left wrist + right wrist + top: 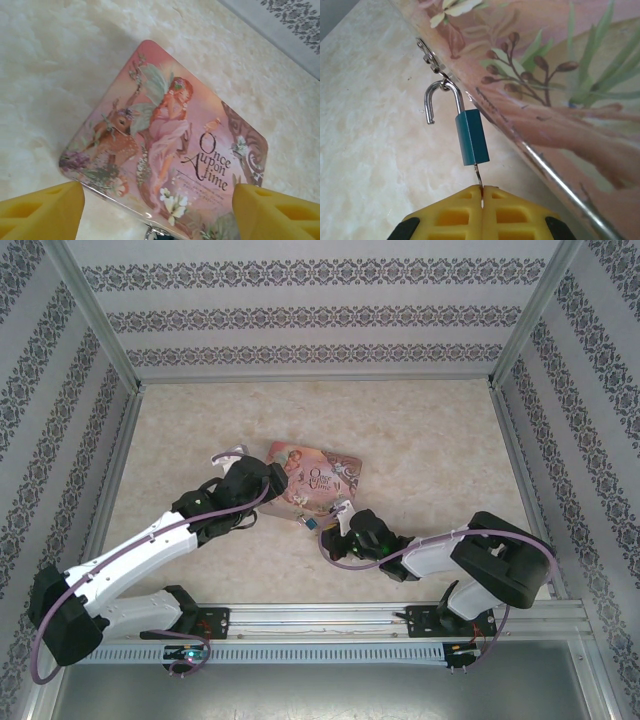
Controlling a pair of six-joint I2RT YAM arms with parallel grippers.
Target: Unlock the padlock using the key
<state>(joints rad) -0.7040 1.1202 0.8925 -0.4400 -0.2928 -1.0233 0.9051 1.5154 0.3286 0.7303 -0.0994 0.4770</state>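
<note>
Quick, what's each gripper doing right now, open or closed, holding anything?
Left gripper: open, holding nothing.
Right gripper: closed on the key, which sits in the padlock.

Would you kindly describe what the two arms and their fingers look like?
The left arm and right arm have white shells and black joints; a purple cable runs along each. Their fingers are yellow blocks with rectangular recesses.

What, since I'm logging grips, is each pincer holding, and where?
The right pincer grips the thin silvery key by the end sticking out below the small teal padlock. The open left pincer holds nothing.
</note>
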